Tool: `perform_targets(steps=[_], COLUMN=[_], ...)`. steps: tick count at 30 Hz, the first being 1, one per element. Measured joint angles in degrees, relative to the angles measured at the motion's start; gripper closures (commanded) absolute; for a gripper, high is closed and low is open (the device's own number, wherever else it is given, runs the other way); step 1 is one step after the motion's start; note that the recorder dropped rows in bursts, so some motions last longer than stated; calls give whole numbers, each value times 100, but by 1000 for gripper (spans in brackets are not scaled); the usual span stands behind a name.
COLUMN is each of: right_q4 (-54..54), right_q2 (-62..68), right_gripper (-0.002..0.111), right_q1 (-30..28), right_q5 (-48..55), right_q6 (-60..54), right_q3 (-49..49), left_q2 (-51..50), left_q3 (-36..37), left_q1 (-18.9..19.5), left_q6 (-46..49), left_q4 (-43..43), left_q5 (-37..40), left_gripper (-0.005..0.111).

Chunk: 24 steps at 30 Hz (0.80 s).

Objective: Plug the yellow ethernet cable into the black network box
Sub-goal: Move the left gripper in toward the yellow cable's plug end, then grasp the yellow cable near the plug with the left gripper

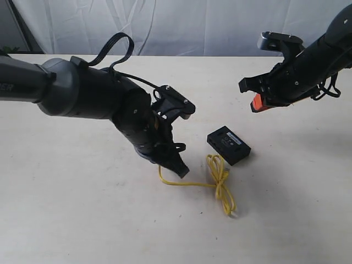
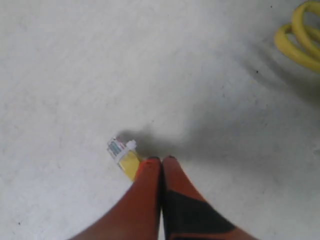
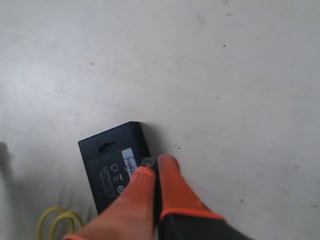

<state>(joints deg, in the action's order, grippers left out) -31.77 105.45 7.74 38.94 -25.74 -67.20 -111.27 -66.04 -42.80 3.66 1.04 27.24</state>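
1. the left gripper (image 2: 161,161) is down at the table (image 1: 82,220) with its claw closed narrow, at one end of the yellow ethernet cable (image 1: 220,184). the clear plug (image 2: 119,148) sticks out just past the tips.
2. the wrist view does not settle whether the cord is truly pinched between the pads or only lies under one finger. the robot would do well to test the hold with a small lift before travelling.
3. the rest of the cable lies on the table, its knotted loops just beside the black network box (image 1: 228,144). the box sits flat between the two arms, apart from the plug.
4. the right gripper (image 3: 156,165) hangs above the box with its claw pressed closed on nothing. it looks well placed to come down and steady the box.
5. the ports cannot be made out here. the plug should meet the port side square and go in straight and slowly, with enough slack that the loops do not drag the box.
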Motion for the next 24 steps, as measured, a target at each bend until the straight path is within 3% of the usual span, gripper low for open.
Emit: perform_targets(steps=[7, 19, 24], right_q4=[0, 0, 0], right_q2=[0, 0, 0], right_gripper=[109, 109, 109], right_q1=[0, 0, 0], right_q5=[0, 0, 0], right_q6=[0, 0, 0], right_q3=[0, 0, 0], left_q2=[0, 274, 246], left_q3=[0, -575, -617], left_q1=[150, 387, 387], left_q6=[-432, -507, -507], left_q4=[30, -104, -266], left_q5=[71, 403, 718], left_gripper=[105, 66, 62])
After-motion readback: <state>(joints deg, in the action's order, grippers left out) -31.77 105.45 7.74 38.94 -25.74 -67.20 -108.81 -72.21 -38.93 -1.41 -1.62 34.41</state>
